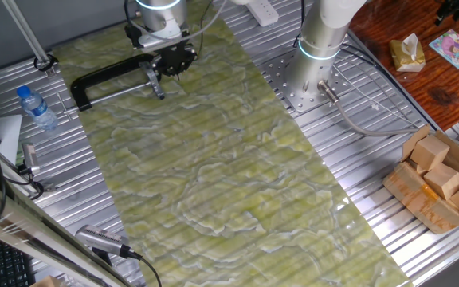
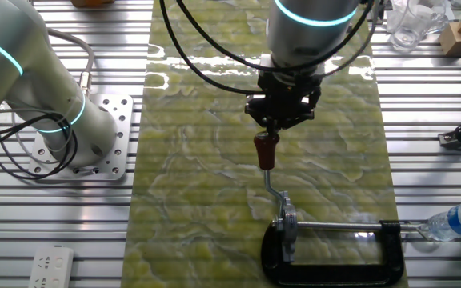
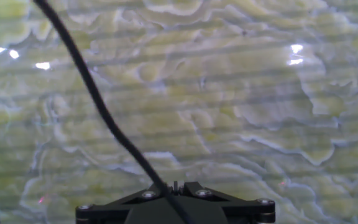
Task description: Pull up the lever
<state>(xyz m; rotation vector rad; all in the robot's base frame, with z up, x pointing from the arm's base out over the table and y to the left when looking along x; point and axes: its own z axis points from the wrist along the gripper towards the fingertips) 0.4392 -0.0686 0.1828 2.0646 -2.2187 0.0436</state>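
Left to right in the other fixed view: arm base (image 2: 94, 136) sitting at left on the tabletop (image 2: 430, 96). At centre the claw (image 2: 277, 122) is shut above the lever (image 2: 266, 152), its red-brown tip not held between the fingers. Black clamp (image 2: 334, 268) lying lower right, water bottle (image 2: 458, 220) at right edge.

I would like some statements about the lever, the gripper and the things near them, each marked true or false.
1. The gripper is right above the lever. True.
2. The lever's tip is blue. False: it is red-brown.
3. A water bottle lies on the metal table beside the green mat. True.
4. The black clamp stands on the wooden blocks. False: it lies on the green mat, far from them.
5. The hand view shows the lever clearly. False: it shows only mat and a black cable.
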